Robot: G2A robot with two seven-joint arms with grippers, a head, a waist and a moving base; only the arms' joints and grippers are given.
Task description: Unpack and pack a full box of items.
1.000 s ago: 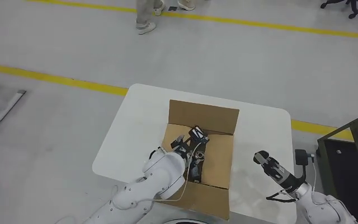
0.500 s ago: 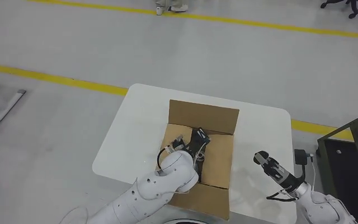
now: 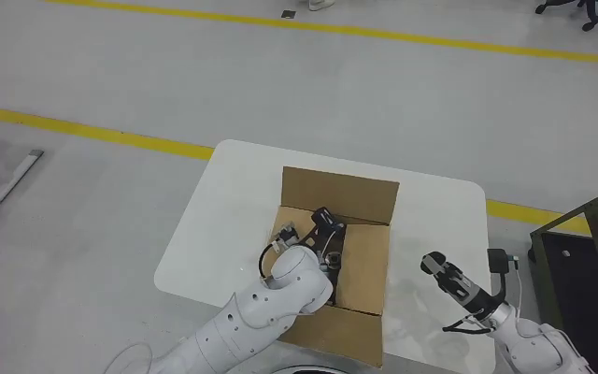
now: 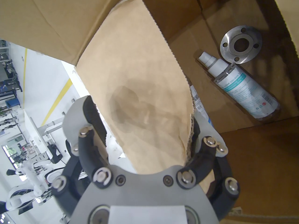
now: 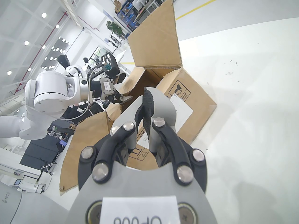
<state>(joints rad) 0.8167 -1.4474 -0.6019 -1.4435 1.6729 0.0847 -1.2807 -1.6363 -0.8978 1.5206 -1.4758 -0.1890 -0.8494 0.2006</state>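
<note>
**Unpacking under way: left gripper open around the box's left flap**

I had the left gripper (image 4: 142, 113) inside the box (image 3: 341, 194), on its left side. Its fingers were open on either side of what looked to me like a brown cardboard flap (image 4: 130, 59) with a saw-toothed edge. The flap was part of the box, joined to its left wall.

On the box floor lay a spray bottle (image 4: 243, 89) on its side, with a round metal flange (image 4: 240, 44) just beside its nozzle end. A white labelled item (image 4: 198, 103) was mostly hidden behind the flap.

The right gripper (image 5: 153, 103) hung over the table (image 3: 224, 215) to the right of the box, with its fingers together and nothing between them.

I judged this to be the unpacking half, with the left flap about to be gripped and three things yet to come out. Next I would close on the flap and fold it outward to the left. The cardboard looked stiff, and I had yet to clamp it.
</note>
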